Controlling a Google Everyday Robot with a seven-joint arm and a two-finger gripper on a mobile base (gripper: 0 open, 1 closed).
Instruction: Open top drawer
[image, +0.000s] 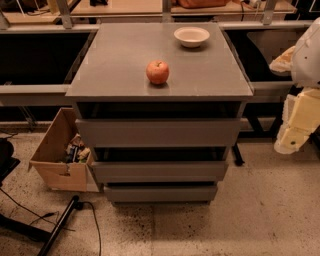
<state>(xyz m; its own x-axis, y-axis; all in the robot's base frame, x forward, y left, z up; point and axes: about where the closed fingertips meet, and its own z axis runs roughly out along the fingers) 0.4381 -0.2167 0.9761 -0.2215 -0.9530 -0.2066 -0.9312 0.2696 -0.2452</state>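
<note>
The grey cabinet (120, 65) stands in the middle of the camera view with three handleless drawers. The top drawer (158, 132) has the widest front panel, with a dark gap between it and the cabinet top. The two smaller drawers (159, 171) sit below it. My gripper (290, 140), cream-coloured, hangs at the right edge of the view beside the cabinet. It is level with the top drawer, apart from it, and holds nothing that I can see.
A red apple (157, 72) and a white bowl (191, 36) sit on the cabinet top. An open cardboard box (60, 150) with clutter stands on the floor at the left. Black cables and a pole (60, 225) lie at the lower left. Workbenches run behind.
</note>
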